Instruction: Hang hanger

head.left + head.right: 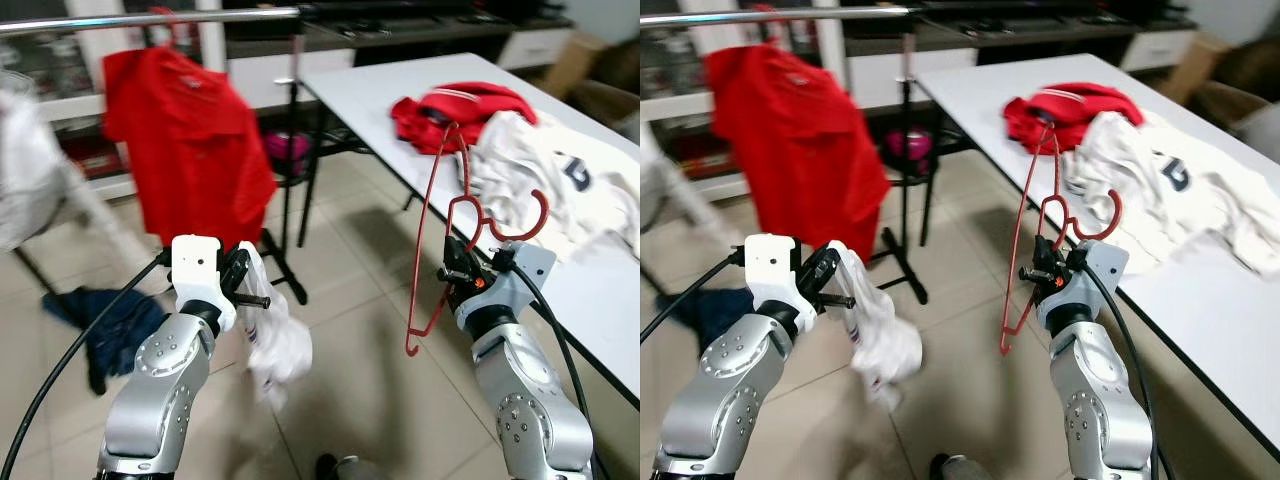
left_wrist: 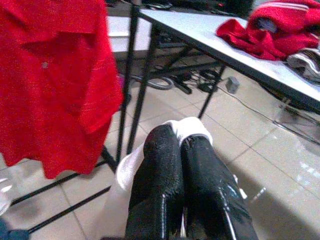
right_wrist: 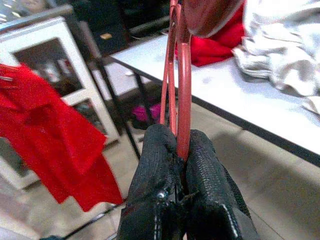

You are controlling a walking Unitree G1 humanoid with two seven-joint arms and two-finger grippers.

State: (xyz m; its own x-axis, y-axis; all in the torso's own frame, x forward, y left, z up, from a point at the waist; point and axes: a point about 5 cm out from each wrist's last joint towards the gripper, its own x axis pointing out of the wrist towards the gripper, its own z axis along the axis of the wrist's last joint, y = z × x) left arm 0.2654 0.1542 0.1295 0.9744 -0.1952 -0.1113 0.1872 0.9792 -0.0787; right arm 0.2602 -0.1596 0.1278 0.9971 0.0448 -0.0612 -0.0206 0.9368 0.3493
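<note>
My right gripper (image 1: 462, 272) is shut on a red wire hanger (image 1: 432, 215), held upright beside the white table (image 1: 600, 290); its hook (image 1: 512, 225) curls over my wrist. In the right wrist view the fingers (image 3: 205, 175) pinch the hanger's wire (image 3: 183, 100). My left gripper (image 1: 250, 290) is shut on a white garment (image 1: 275, 345) that dangles above the floor; its fingers (image 2: 165, 190) clamp the white cloth (image 2: 187, 127). A metal clothes rail (image 1: 150, 20) crosses the top left, with a red shirt (image 1: 185, 140) hanging from it.
Red clothes (image 1: 450, 108) and white clothes (image 1: 560, 180) lie heaped on the table. A dark blue garment (image 1: 110, 315) lies on the tiled floor at left. The rail's black stand (image 1: 290, 210) rises to the left of the table. White shelving stands behind.
</note>
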